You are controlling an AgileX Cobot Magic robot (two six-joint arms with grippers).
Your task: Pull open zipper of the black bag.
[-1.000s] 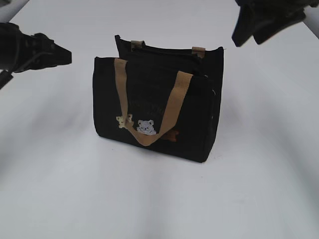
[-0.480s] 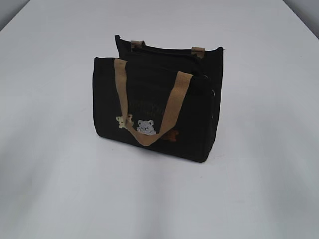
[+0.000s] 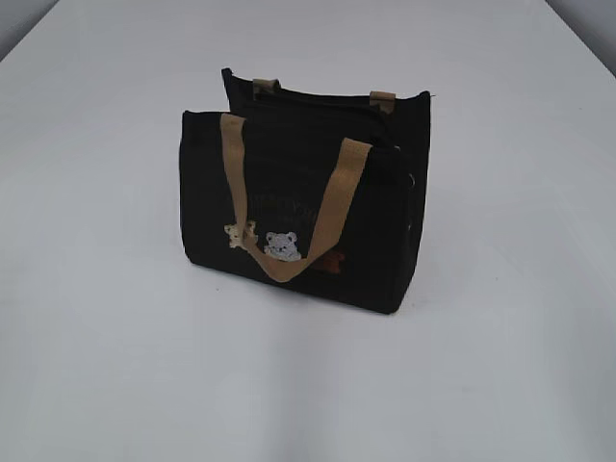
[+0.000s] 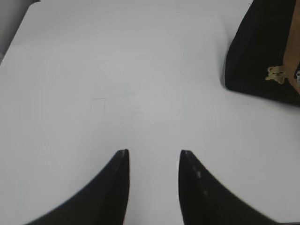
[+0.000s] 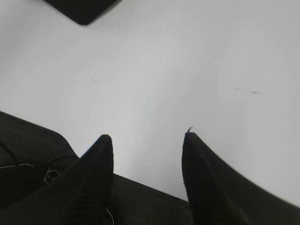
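The black bag (image 3: 303, 207) stood upright on the white table (image 3: 115, 366), its top gaping. It lay ahead-right of the left gripper (image 4: 152, 154) and ahead-left of the right gripper (image 5: 146, 136); both were spread, empty and clear.

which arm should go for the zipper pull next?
Probably right. The zipper's ring pull sits at the black bag's right end. Both the left gripper and right gripper are open, empty, off the bag.
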